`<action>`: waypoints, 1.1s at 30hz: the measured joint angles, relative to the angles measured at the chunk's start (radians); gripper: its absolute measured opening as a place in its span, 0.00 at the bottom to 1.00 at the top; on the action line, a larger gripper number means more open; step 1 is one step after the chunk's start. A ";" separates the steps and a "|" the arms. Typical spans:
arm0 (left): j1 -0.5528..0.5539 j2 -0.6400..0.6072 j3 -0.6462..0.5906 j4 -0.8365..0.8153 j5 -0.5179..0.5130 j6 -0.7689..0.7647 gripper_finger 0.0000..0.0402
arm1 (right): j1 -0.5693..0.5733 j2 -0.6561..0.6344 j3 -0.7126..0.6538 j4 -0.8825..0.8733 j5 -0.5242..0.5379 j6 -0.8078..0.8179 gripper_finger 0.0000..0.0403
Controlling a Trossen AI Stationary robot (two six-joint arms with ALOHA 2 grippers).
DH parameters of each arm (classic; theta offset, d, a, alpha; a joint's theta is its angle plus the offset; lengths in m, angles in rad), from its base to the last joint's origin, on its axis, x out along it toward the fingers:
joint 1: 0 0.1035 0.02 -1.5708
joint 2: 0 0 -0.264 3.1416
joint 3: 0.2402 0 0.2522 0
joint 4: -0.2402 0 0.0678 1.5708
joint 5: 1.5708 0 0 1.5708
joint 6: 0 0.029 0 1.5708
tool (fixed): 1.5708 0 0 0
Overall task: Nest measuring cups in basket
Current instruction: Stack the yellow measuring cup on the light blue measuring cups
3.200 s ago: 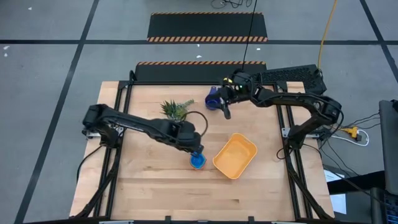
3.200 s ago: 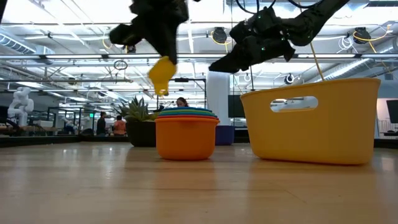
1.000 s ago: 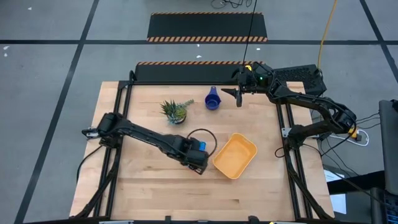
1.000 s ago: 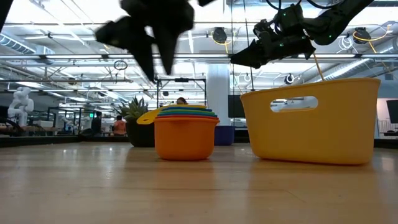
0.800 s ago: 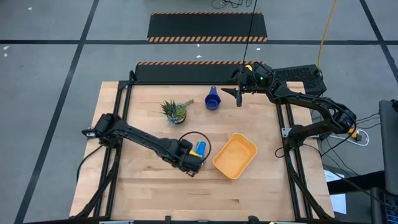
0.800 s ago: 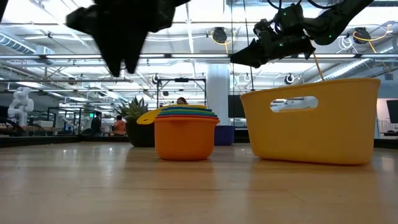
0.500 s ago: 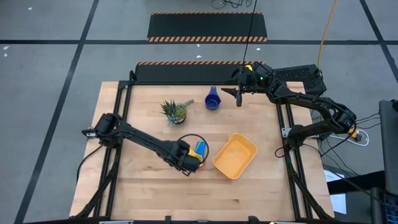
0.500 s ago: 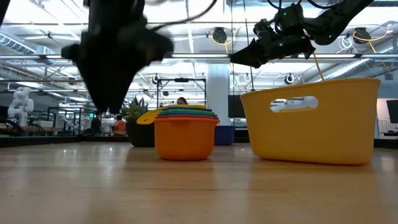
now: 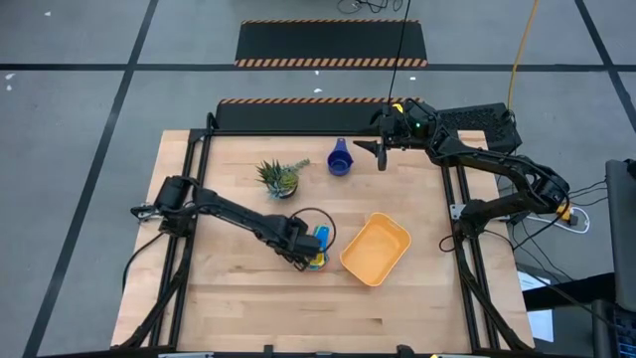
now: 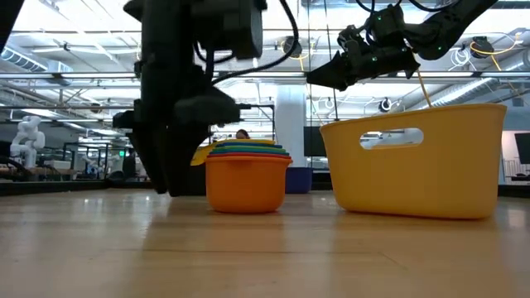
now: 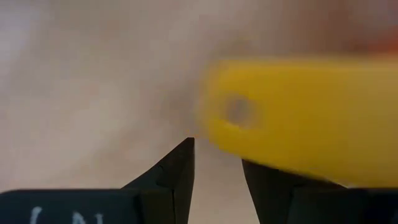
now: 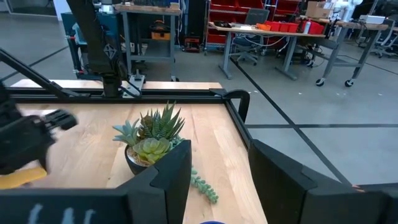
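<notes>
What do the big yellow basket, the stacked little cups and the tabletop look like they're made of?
The basket looks like moulded plastic: smooth, evenly coloured, with a cut-out handle slot and rounded corners. The stacked cups seem to be plastic too, with thin coloured rims nested inside an orange outer cup. The table appears to be light wood, showing plank seams and grain, probably sealed.

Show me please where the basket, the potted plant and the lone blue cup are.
basket [image 9: 376, 249]: high view, its bare inside floor.
potted plant [image 9: 280, 177]: high view, its green leaves.
blue cup [image 9: 341, 162]: high view, its round bowl.

Cup stack [image 9: 317, 259] beside basket [image 9: 376, 249]
</notes>
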 joint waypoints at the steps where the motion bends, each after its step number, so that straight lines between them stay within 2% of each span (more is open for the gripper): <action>1: 0.013 0.000 0.000 -0.026 -0.021 0.019 0.34 | 0.000 0.000 0.000 0.000 0.000 0.000 0.38; 4: 0.060 0.000 0.000 -0.026 -0.087 0.129 0.34 | 0.000 0.000 0.000 0.001 0.000 0.003 0.38; 10: 0.121 -0.001 0.025 0.307 -0.111 0.436 0.34 | 0.000 0.000 0.000 -0.006 0.000 0.006 0.38; 12: 0.120 -0.002 0.048 0.310 -0.108 0.461 0.34 | 0.000 0.000 0.000 -0.009 0.000 0.007 0.38; 21: 0.086 -0.002 0.099 -0.003 -0.126 0.350 0.34 | 0.000 0.000 0.000 -0.011 0.000 0.007 0.38; 29: 0.008 -0.019 0.100 -0.063 -0.130 0.188 0.34 | 0.000 0.000 0.000 -0.018 -0.002 0.014 0.38; 33: -0.044 -0.037 0.101 -0.068 -0.127 0.121 0.34 | 0.010 0.000 0.000 -0.080 0.001 -0.040 0.38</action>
